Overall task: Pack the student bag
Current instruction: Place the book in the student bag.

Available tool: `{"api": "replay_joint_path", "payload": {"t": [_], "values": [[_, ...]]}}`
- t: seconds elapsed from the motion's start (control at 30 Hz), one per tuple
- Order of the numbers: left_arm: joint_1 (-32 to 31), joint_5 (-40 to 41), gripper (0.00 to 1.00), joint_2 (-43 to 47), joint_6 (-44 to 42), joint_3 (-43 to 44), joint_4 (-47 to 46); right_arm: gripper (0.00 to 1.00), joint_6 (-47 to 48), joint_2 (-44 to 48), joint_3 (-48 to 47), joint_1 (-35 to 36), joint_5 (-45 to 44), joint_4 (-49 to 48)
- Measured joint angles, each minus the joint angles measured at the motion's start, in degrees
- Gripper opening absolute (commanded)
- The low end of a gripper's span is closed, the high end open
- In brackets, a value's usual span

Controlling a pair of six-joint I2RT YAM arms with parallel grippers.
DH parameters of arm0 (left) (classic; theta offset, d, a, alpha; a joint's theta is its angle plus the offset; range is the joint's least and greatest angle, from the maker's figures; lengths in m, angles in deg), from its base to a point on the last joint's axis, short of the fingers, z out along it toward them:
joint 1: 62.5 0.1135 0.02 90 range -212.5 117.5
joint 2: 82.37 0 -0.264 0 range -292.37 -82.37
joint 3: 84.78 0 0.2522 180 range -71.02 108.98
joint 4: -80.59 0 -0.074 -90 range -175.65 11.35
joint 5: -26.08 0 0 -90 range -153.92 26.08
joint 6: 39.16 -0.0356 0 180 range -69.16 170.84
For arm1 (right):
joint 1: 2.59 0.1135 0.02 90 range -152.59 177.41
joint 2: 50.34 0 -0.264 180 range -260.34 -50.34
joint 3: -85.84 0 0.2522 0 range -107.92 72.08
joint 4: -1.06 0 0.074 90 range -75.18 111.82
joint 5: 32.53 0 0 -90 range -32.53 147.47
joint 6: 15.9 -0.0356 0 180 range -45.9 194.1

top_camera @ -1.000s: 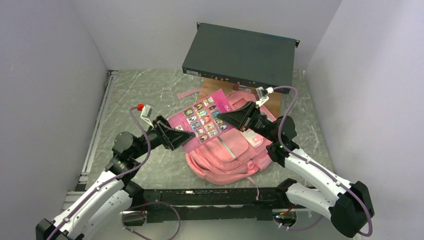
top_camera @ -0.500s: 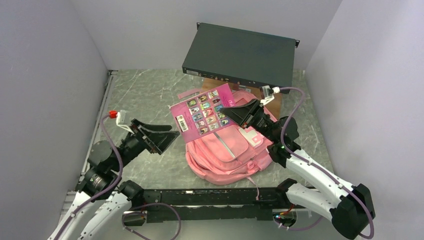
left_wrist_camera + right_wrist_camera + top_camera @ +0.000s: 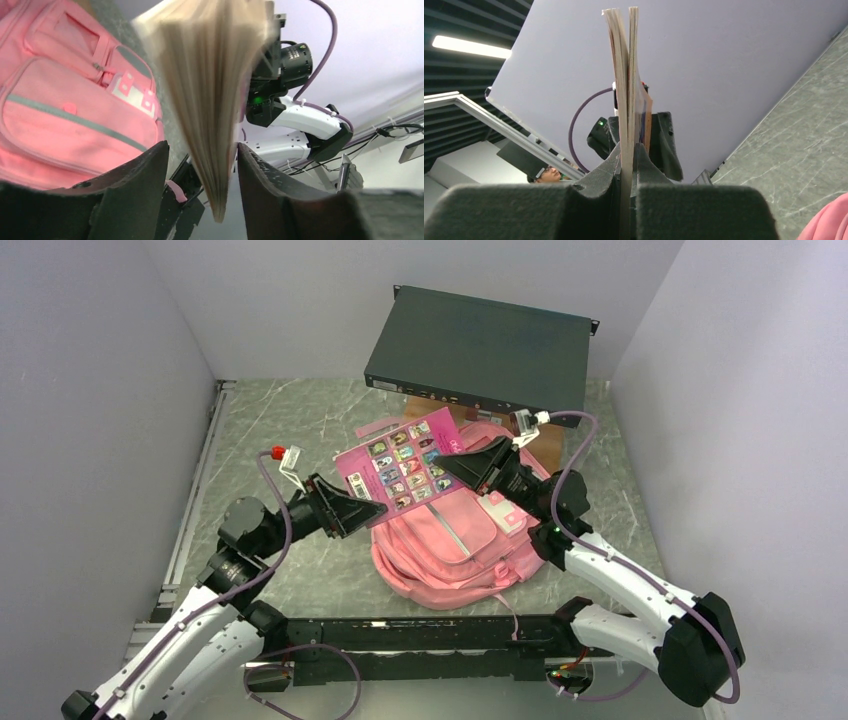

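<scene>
The pink student bag [image 3: 450,545] lies flat on the table's middle, front pockets up; it also shows in the left wrist view [image 3: 70,100]. My right gripper [image 3: 450,462] is shut on the right edge of a magenta picture book [image 3: 400,470] and holds it above the bag; the book's page edges show between its jaws [image 3: 626,100]. My left gripper [image 3: 372,510] is open around the book's lower left edge [image 3: 212,100], jaws on either side with a gap to the pages.
A large black flat equipment box [image 3: 480,352] stands tilted at the back over a brown block [image 3: 415,410]. A pink strap [image 3: 375,427] lies behind the bag. Grey walls close in left, right and back. A metal rail [image 3: 195,490] runs along the left.
My left arm swung away to the left, then came back to the book's lower left edge with jaws open. My right gripper kept hold of the book, shifting it slightly.
</scene>
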Motion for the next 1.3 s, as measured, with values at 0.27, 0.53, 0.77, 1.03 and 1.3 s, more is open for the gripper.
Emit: {"api": "replay_joint_path", "payload": {"t": [0.27,0.53,0.77,1.03,1.3], "values": [[-0.5,2.7,0.00,2.9,-3.8,0.5,1.2,0.61,7.4,3.3,2.3,1.3,1.6,8.1],[-0.4,23.2,0.00,11.2,-17.6,13.8,29.7,0.74,32.9,4.6,-4.1,4.0,1.1,40.2],[-0.3,44.9,0.00,18.7,-20.3,20.6,45.2,0.75,49.4,-1.9,-10.5,23.4,-16.1,58.0],[-0.2,51.3,0.00,18.0,-20.2,19.6,54.4,0.66,57.9,-20.1,-22.4,38.2,-40.1,72.3],[-0.2,49.8,0.00,15.3,-20.0,18.3,54.6,0.41,59.5,-30.9,-27.0,41.7,-53.3,79.0]]}}
